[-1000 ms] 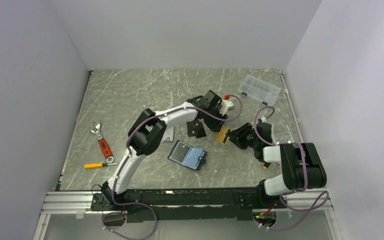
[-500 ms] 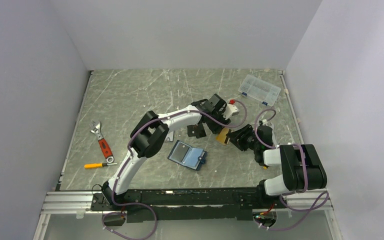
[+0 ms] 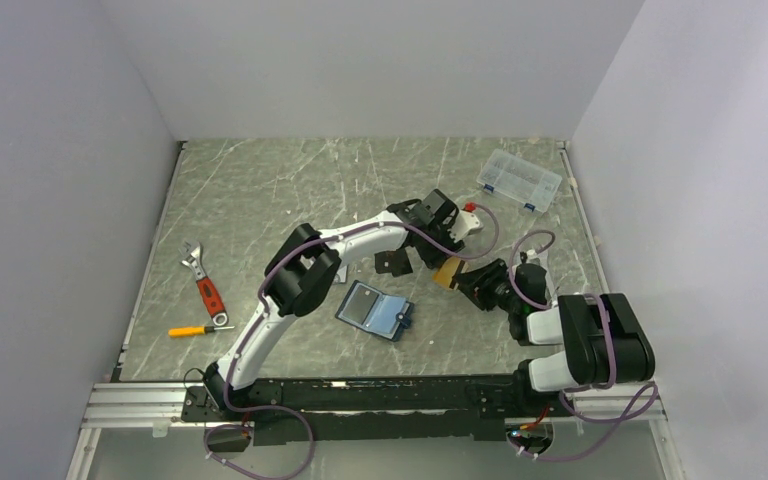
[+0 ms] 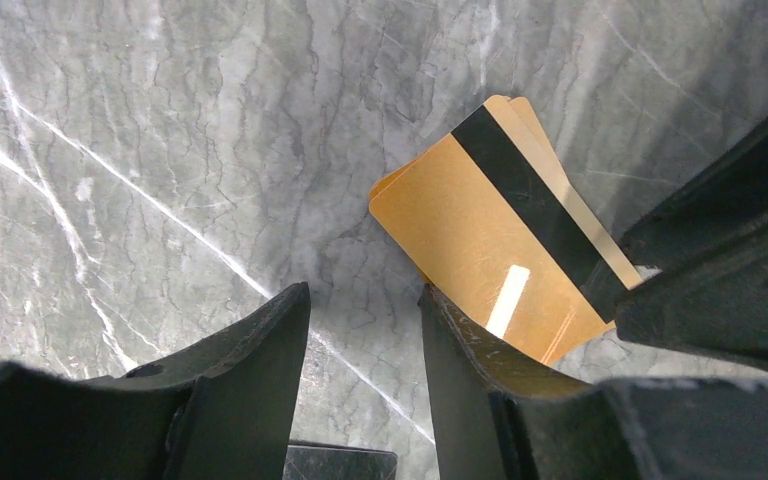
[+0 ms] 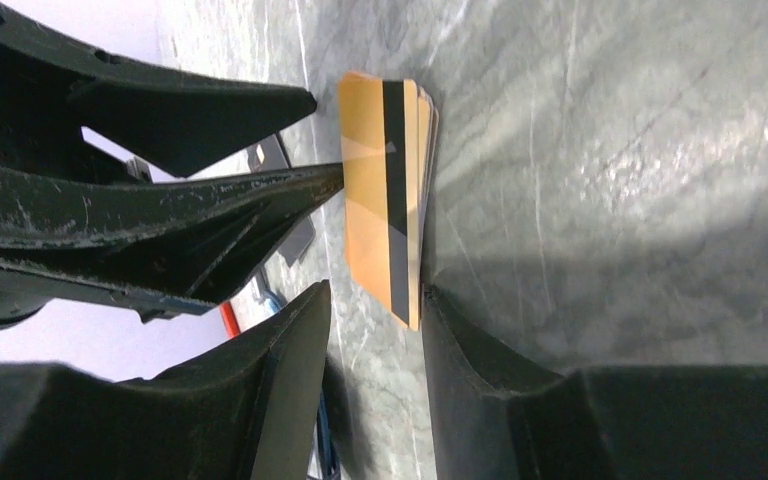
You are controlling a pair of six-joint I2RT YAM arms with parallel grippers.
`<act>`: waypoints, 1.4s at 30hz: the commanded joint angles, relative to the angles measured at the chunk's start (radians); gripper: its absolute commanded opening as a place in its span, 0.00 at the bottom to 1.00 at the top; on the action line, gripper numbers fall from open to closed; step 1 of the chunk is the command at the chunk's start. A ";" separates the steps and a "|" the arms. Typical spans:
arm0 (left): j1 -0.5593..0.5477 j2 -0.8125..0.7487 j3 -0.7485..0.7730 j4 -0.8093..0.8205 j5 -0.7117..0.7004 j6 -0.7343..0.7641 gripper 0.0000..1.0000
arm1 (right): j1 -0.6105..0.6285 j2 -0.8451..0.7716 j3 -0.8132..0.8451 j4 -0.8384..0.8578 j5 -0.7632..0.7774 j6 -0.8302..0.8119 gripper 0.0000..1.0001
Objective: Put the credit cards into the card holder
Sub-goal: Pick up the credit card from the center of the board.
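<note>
top view: both arms meet at mid-table, right of centre. left gripper [image 3: 434, 256] and right gripper [image 3: 470, 281] point at each other, with the orange card [image 3: 447, 271] between them on the table [image 3: 260, 190].

left wrist view: the orange card [image 4: 475, 235] faces stripe-up and looks to lie on the marble. left gripper [image 4: 363, 296] jaws are parted, with only bare table in the gap. the card's near corner runs under or against its right-hand finger [image 4: 470, 370]; cannot tell which. the card's far end sits between the right gripper's two dark fingers [image 4: 720, 250].

right wrist view: right gripper [image 5: 375, 295] jaws are parted, not clamped. the end of the orange card [image 5: 380, 200] is inside the gap, against the finger nearest the table, with a clear gap to the other finger. one left gripper fingertip [image 5: 325, 178] meets the card's edge. thin edges of other cards [image 5: 428, 115] show behind the orange one; cannot count them.

holder [image 3: 375, 310] lies open and flat, nearer the arm bases and left of the card, apart from both grippers. no card is seen in it.

black rectangle [image 3: 392, 260] lies just left of the card. wrench [image 3: 205, 285] and screwdriver [image 3: 198, 330] are at the far left. clear box [image 3: 520, 180] is at the back right.
</note>
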 commanded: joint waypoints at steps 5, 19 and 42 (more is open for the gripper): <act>-0.041 0.038 -0.018 -0.029 0.012 0.025 0.51 | 0.025 -0.074 -0.068 -0.176 0.098 -0.013 0.42; -0.048 0.022 -0.038 -0.025 -0.023 0.038 0.51 | 0.039 -0.306 -0.035 -0.395 0.182 -0.045 0.31; -0.019 -0.040 -0.048 -0.029 0.123 0.007 0.52 | 0.041 -0.149 0.004 -0.253 0.171 -0.069 0.41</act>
